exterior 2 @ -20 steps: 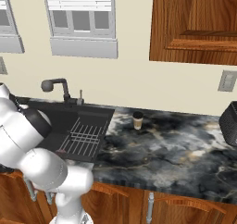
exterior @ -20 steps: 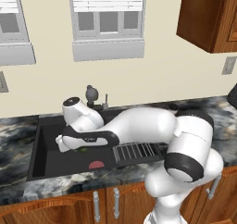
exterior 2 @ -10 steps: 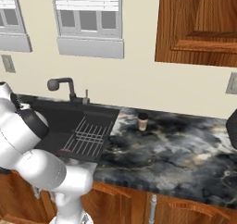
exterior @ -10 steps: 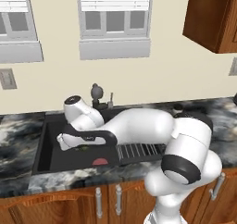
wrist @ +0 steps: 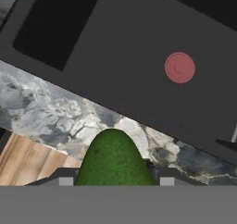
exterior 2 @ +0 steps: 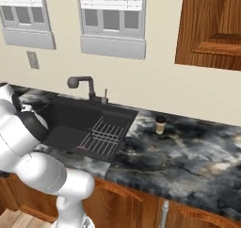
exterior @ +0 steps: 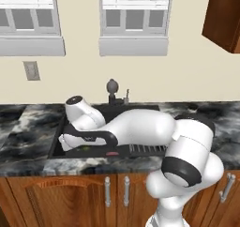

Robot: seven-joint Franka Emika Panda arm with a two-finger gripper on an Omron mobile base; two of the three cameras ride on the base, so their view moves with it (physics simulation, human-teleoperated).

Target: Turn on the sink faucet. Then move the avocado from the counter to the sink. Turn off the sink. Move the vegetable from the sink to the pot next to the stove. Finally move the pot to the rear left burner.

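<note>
- Avocado (wrist: 113,160): green, rounded; sits between the jaws at the bottom of the hand view, held partly open around it; apparently gripped and lifted.
- Gripper (exterior: 84,147): low over the front rim of the sink (wrist: 115,56), at its left end; the fruit hangs above the marbled counter (wrist: 51,116) edge, just outside the basin.
- Sink: dark basin, red drain disc (wrist: 179,67) ahead of the fruit; rack (exterior 2: 102,135) on its right side.
- Faucet (exterior 2: 81,84): at the back rim; running water cannot be made out.
- Progress, judged: fourth step under way, pick-up done, drop into pot pending.
- Outstanding: transfer to pot, pot to rear left burner.
</note>
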